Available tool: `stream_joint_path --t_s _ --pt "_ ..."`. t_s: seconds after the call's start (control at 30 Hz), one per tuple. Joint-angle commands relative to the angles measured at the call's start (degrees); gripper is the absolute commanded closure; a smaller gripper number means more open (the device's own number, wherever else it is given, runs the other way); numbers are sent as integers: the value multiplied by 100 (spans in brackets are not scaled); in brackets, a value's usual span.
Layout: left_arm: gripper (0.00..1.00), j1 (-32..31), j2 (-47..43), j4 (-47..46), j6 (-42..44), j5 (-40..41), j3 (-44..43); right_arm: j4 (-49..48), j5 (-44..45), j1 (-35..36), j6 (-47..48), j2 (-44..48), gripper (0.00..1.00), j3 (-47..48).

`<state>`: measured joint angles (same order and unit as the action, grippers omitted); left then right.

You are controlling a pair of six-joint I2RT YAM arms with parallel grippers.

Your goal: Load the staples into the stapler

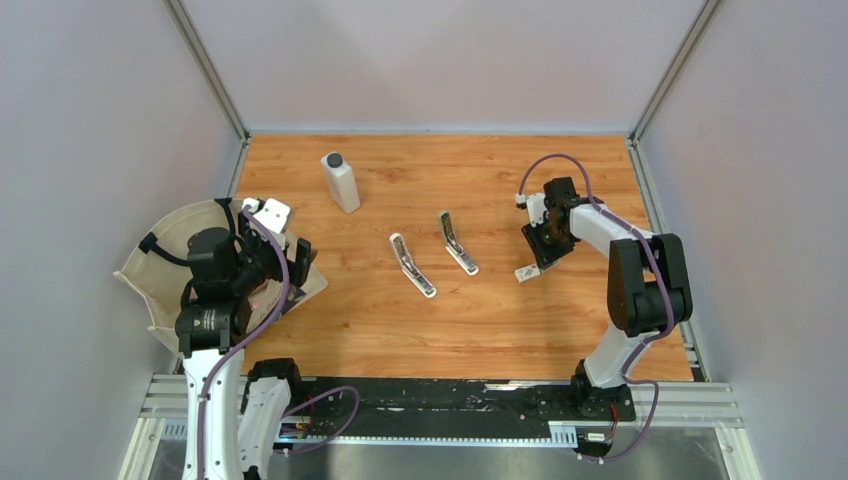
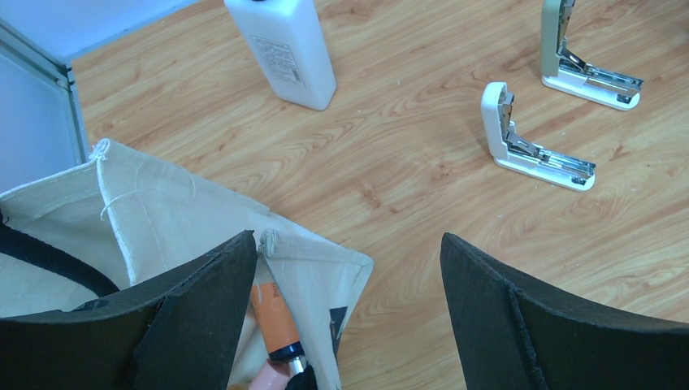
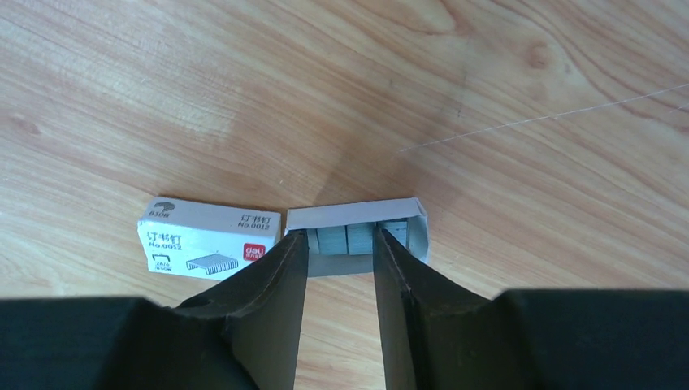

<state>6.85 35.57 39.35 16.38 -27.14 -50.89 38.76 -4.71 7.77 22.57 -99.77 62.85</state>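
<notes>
The staples box lies by the right gripper as a white printed sleeve (image 3: 210, 240) next to its pulled-out tray (image 3: 357, 214), which holds grey staple strips (image 3: 345, 239). It is a small white piece in the top view (image 1: 527, 272). My right gripper (image 3: 341, 237) is partly open, its tips down in the tray on either side of the strips. Two white staplers lie hinged open mid-table (image 1: 412, 265) (image 1: 457, 243). My left gripper (image 2: 349, 244) is open and empty over the edge of a cloth bag.
A cream cloth bag (image 1: 150, 270) lies at the left edge, with an orange tube (image 2: 272, 317) inside. A white bottle (image 1: 341, 182) stands at the back left. Both staplers show in the left wrist view (image 2: 532, 150) (image 2: 585, 69).
</notes>
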Motion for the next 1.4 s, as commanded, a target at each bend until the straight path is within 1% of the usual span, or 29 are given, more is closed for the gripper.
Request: stream_joint_path --t_s 0.0,0.2,0.47,0.5,0.57,0.7,0.83,0.93,1.07,1.27,1.37 --pt "9 71 38 108 -162 -81 106 -202 -109 32 2 352 60 -80" --pt "9 88 46 108 -162 -81 115 -211 31 32 46 98 55 -62" --pt "9 115 20 99 -153 -73 132 -141 -65 31 64 -122 56 -1" --pt "9 115 20 108 -162 -90 124 -141 -39 23 55 -131 55 17" --pt "9 115 20 99 -162 -81 124 -150 66 32 20 -157 50 26" --pt "9 123 11 108 -162 -99 132 -176 119 23 20 -87 47 -9" --pt "9 123 20 108 -170 -99 124 -203 102 23 28 -25 48 -18" --pt "9 141 29 99 -170 -99 132 -124 58 23 28 -130 50 25" --pt "9 150 37 99 -170 -99 124 -36 5 23 20 -254 51 70" --pt "9 167 29 108 -162 -90 106 122 -197 23 -7 -377 50 131" --pt "9 167 29 108 -162 -81 106 219 -346 5 -24 -394 47 166"
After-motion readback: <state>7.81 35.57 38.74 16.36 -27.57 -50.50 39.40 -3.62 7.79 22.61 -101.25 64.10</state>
